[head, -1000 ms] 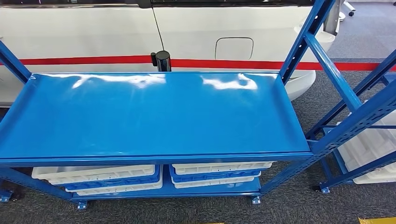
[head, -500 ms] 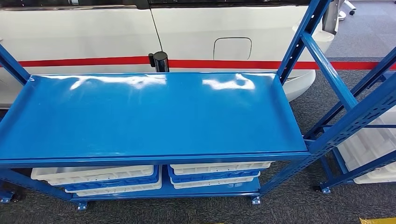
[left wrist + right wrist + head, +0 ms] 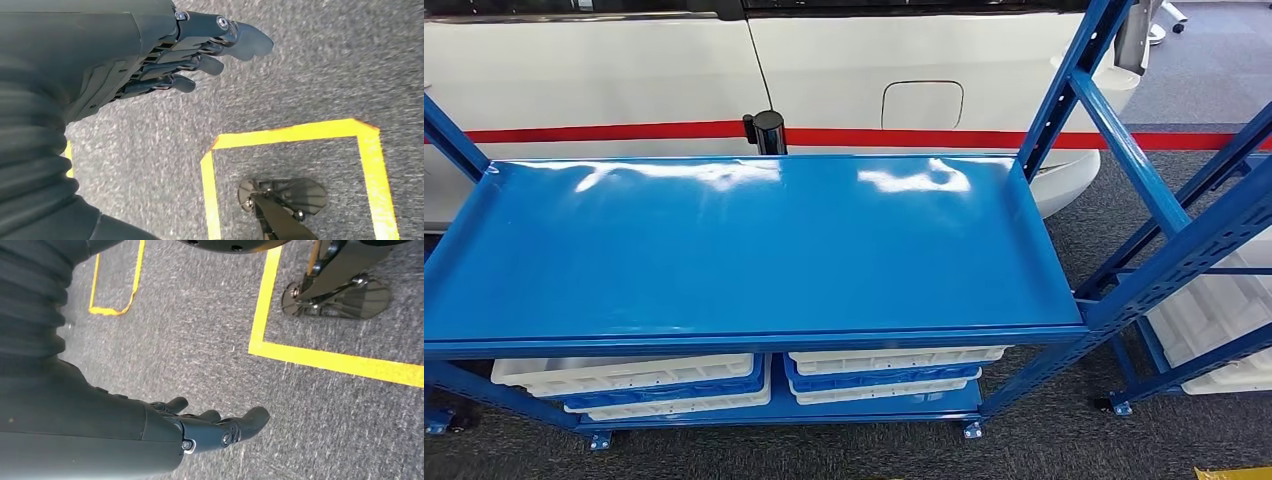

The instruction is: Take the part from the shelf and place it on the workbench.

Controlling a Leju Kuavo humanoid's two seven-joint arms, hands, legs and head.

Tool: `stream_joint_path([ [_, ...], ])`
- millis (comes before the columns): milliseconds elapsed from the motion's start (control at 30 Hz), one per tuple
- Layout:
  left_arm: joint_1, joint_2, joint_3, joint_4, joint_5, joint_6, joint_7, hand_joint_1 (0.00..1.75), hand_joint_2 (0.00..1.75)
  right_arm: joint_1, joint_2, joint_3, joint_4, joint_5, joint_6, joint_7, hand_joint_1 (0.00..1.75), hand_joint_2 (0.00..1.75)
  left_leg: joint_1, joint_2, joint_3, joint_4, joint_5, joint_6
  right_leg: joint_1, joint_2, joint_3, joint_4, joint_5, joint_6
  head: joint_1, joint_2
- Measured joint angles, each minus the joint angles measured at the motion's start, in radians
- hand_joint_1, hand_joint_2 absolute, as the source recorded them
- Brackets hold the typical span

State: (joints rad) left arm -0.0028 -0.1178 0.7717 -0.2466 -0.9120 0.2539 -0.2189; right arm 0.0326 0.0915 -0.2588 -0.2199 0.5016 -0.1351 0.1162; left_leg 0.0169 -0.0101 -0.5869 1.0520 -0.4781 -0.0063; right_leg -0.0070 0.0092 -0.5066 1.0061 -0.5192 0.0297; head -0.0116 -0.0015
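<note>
Both hands hang over grey carpet marked with yellow tape (image 3: pixel 295 134): the left hand (image 3: pixel 165 60) and the right hand (image 3: pixel 200 427) each hold nothing, fingers stretched out and slightly apart. Well above and ahead of them stands the blue shelf (image 3: pixel 754 250), white trays (image 3: pixel 624 372) stacked on its lower level; I cannot tell where the part is.

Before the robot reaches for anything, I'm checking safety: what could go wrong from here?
1. The top shelf is bare; the trays sit low beneath it, so a reach may knock its front edge.
2. Both hands hang over the carpet, left hand and right hand, holding nothing; raising them could clip the shelf.
3. The post and the white car stand close.
</note>
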Motion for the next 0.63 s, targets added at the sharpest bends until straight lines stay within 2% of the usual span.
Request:
stream_joint_path([
  [633, 0.085, 0.058, -0.410, -0.078, 0.502, -0.138, 0.119, 0.00, 0.00, 0.065, -0.047, 0.129, -0.084, -0.277, 0.073, -0.063, 0.00, 0.00, 0.000, 0.000, 0.000, 0.000, 0.000, 0.000, 0.000, 0.000, 0.000, 0.000, 0.000, 0.000, 0.000, 0.000],
])
